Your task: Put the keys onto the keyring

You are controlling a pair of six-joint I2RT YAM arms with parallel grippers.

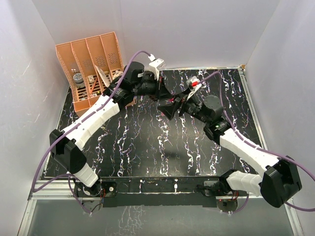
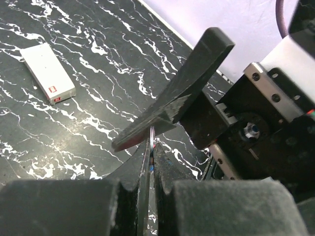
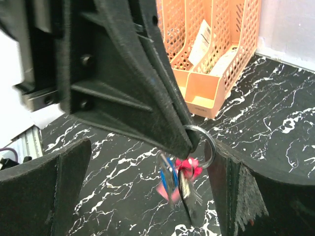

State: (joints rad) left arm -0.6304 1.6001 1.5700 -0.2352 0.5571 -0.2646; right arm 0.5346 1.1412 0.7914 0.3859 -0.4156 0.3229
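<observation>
The left gripper [image 3: 184, 141] is pressed together on the keyring [image 3: 211, 142], pinching the thin silver ring at its fingertips well above the black marbled surface [image 1: 147, 147]; in its own wrist view the two fingers [image 2: 142, 196] meet with only a sliver of metal showing between them. The right gripper [image 3: 152, 157] is spread wide and holds nothing; its two fingers stand on either side of the ring.

The keys hang beneath the ring in one bunch: the blue-headed key [image 3: 169, 177], the dark key [image 3: 189, 201] and the pink-red strap [image 3: 186, 166], all pointing down. They look threaded on already, though blur keeps me from saying whether both are fully on the ring.

What the next move turns on: the ring sits face-on to the right wrist camera, between the right gripper's fingers but much nearer one finger [image 3: 231, 191] than the other; the bunch's long axis runs straight down from the left gripper's tip. The left arm has the hold, and the right is the free one, right there beside it. If the right should close now, I judge it would need centring first — otherwise one finger would meet the ring before the other.

An orange file rack [image 1: 93, 64] stands at the far left corner; a white box [image 2: 49, 73] lies flat on the surface, well apart.
</observation>
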